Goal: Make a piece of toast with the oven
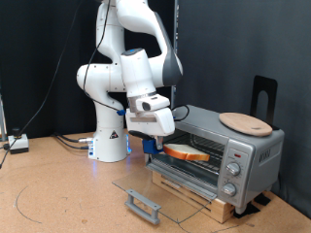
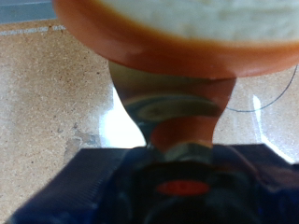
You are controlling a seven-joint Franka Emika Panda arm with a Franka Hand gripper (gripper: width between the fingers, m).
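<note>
The silver-grey oven (image 1: 251, 155) stands at the exterior view's right with its glass door (image 1: 165, 189) folded down flat and open. My gripper (image 1: 161, 147) is shut on a spatula that carries the piece of toast (image 1: 185, 152), a pale slice with an orange-brown crust. It holds the toast level at the oven's open mouth, just above the front of the wire rack. In the wrist view the toast (image 2: 177, 23) fills the upper part, with the spatula's shiny blade right under it and the brown tabletop behind.
A round tan wooden plate (image 1: 245, 122) lies on top of the oven, with a black stand (image 1: 263, 97) behind it. The door handle (image 1: 143, 204) juts towards the exterior view's bottom. The robot base (image 1: 110, 141) and cables (image 1: 68, 142) sit at the left.
</note>
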